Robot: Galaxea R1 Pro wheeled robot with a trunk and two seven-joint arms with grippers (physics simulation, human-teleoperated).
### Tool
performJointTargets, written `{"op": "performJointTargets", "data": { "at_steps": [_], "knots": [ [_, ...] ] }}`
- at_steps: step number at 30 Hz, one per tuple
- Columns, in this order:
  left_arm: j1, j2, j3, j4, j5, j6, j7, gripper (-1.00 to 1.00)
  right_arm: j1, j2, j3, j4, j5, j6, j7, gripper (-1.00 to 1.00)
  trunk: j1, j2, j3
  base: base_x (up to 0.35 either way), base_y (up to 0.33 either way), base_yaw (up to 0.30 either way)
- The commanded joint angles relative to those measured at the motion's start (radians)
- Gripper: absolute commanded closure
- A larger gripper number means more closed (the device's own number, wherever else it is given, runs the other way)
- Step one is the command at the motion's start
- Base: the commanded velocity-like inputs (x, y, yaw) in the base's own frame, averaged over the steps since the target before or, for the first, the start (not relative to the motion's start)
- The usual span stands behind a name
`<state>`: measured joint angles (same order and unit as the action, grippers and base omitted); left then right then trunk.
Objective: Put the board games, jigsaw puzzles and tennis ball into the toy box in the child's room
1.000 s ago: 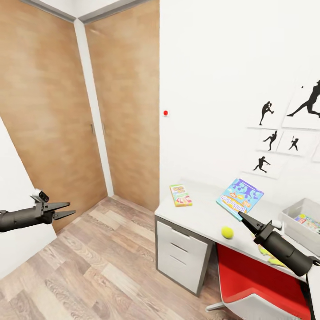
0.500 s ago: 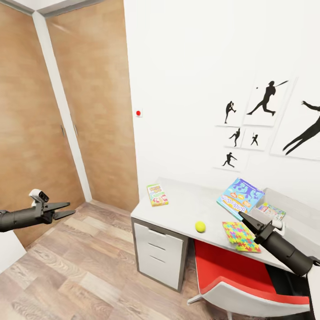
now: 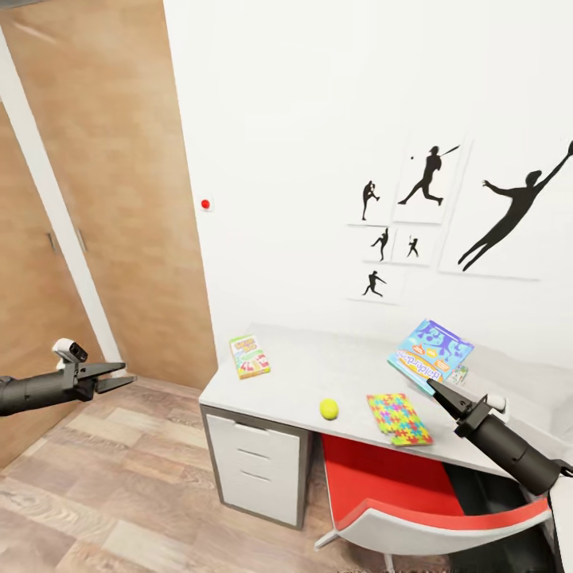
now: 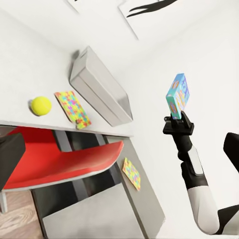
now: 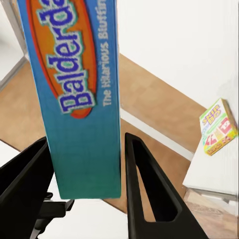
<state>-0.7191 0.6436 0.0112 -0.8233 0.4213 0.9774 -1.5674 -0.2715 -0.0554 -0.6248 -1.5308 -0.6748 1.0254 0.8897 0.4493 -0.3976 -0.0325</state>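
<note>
My right gripper [image 3: 436, 387] is shut on a blue-cyan board game [image 3: 430, 354], held on edge above the table [image 3: 318, 374]; the box sits between both fingers [image 5: 149, 184]. A small green-edged board game [image 3: 249, 356] lies flat near the table's left end. The yellow tennis ball [image 3: 329, 408] and a bright jigsaw puzzle [image 3: 399, 418] rest near the front edge. In the left wrist view the grey toy box [image 4: 102, 89] stands behind the puzzle, and a second bright panel [image 4: 131, 173] lies on the lower dark section. My left gripper [image 3: 123, 374] hangs open over the floor, far left.
A red chair [image 3: 414, 493] is tucked under the table beside white drawers [image 3: 255, 469]. Wooden doors [image 3: 103, 199] fill the left wall. Black silhouette pictures [image 3: 430, 175] hang above the table. Wood-plank floor [image 3: 119, 493] spreads in front of the drawers.
The whole head view has swung right, so table, ball and puzzle sit further left in the picture. Both arms keep their pose, and the blue board game stays gripped.
</note>
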Motion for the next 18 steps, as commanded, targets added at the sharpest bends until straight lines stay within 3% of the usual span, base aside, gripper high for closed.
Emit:
{"op": "performJointTargets", "data": {
  "at_steps": [1, 13, 18],
  "knots": [
    [0.000, 0.001, 0.000, 0.000, 0.001, 0.011, -0.003, -1.00, -0.002, 0.000, -0.001, 0.000, -0.002, 0.005, 0.006, 1.00, 0.001, -0.002, -0.002, 0.005, 0.000, -0.280],
    [0.000, 0.001, 0.000, -0.001, 0.001, 0.010, -0.003, -1.00, -0.002, 0.000, -0.001, 0.016, -0.002, 0.004, 0.006, 1.00, 0.001, -0.002, -0.002, 0.004, 0.000, -0.280],
    [0.000, 0.001, 0.000, -0.001, 0.001, 0.011, -0.003, -1.00, -0.002, 0.000, -0.001, 0.020, -0.002, 0.004, 0.006, 1.00, 0.001, -0.002, -0.002, 0.126, 0.000, -0.280]
  ]
}}
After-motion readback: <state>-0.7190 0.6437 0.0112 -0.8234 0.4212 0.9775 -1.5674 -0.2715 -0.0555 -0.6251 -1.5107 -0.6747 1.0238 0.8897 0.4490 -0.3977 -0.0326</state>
